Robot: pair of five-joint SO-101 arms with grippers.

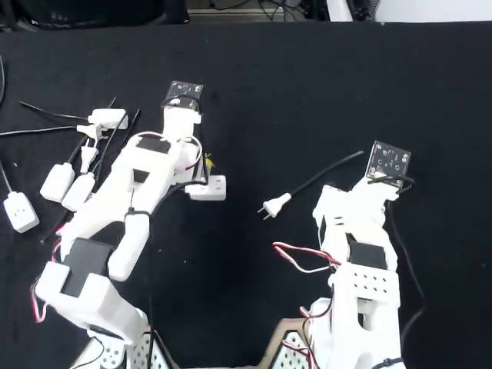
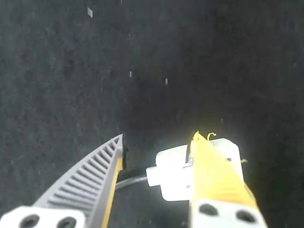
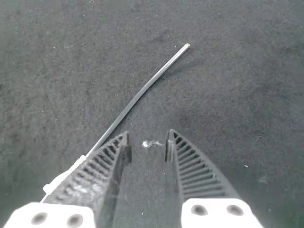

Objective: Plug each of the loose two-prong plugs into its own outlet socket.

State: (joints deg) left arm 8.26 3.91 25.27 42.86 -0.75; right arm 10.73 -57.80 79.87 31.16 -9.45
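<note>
A loose two-prong plug lies on the black table, its black cord running back to the right. My right arm stands just right of it. In the right wrist view my right gripper hangs open over bare cloth, with the cord and the plug's white body outside one finger. A white outlet socket lies at the tip of my left gripper. In the left wrist view that gripper is open, and the socket sits beside and partly under the yellow finger.
At the far left lie several more white plugs and sockets with tangled black cords; one white socket sits apart near the edge. Black cloth stretches across the back and the middle.
</note>
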